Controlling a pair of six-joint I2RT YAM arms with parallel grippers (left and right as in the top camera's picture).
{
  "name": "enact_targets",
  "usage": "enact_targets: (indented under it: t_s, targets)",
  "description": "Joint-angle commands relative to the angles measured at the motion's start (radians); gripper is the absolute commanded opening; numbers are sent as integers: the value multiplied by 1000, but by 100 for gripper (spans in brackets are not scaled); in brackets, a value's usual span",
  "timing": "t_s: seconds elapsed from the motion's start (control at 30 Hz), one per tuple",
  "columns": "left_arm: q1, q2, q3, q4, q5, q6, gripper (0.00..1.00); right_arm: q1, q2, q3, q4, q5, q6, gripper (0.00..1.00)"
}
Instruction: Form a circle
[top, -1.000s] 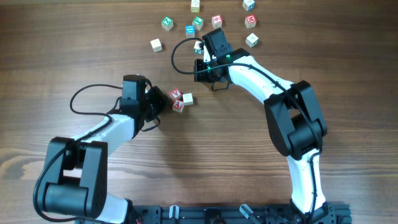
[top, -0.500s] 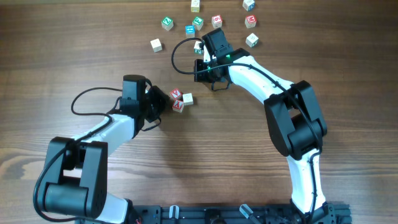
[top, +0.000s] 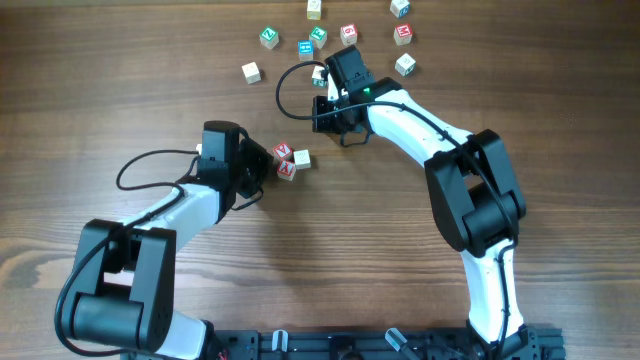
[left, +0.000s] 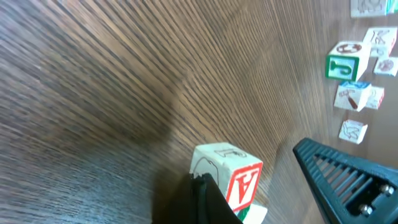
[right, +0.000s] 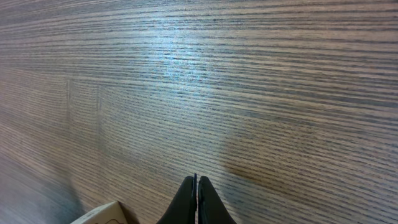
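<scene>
The circle is a tight group of three small letter cubes: two red-printed cubes (top: 283, 151) (top: 287, 170) and a pale cube (top: 302, 158), mid-table in the overhead view. My left gripper (top: 262, 163) is shut, its tip against the left side of the group. The left wrist view shows its fingertip (left: 205, 190) touching a red "A" cube (left: 231, 174). Farther back, my right gripper (top: 335, 62) is shut on nothing; its tips (right: 196, 186) rest just over bare wood, with a pale cube's corner (right: 99, 215) to their left.
Several loose mixed-colour cubes lie spread along the table's far edge, among them a green one (top: 268, 37), a red one (top: 403, 33) and a pale one (top: 251, 72). A green-printed cube (left: 344, 65) and part of the right arm (left: 348, 180) appear in the left wrist view.
My left arm has turned its gripper slightly in place. The right arm and the cubes have not visibly moved.
</scene>
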Motion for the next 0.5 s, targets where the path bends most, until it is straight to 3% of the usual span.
enact_targets:
  t_s: [0.0, 0.07, 0.13, 0.3, 0.4, 0.47]
  targets:
    - [-3, 13, -6, -63, -181, -24, 4, 5, 16, -4, -3, 20, 3, 5]
    - [-2, 13, -6, -159, -267, -24, 4, 1, 16, -4, -6, 22, 3, 5]
    - [-2, 13, -6, -172, -259, -24, 4, -1, 16, -4, -6, 21, 4, 5]
    - [-3, 13, -6, 10, -255, -8, 4, -1, 16, -4, -7, 21, 4, 4]
    - [7, 40, -6, 31, -321, 16, 4, -1, 16, -4, -10, 21, 3, 5]
    - [25, 73, -6, 58, -252, 18, 4, -1, 16, -4, -13, 21, 4, 4]
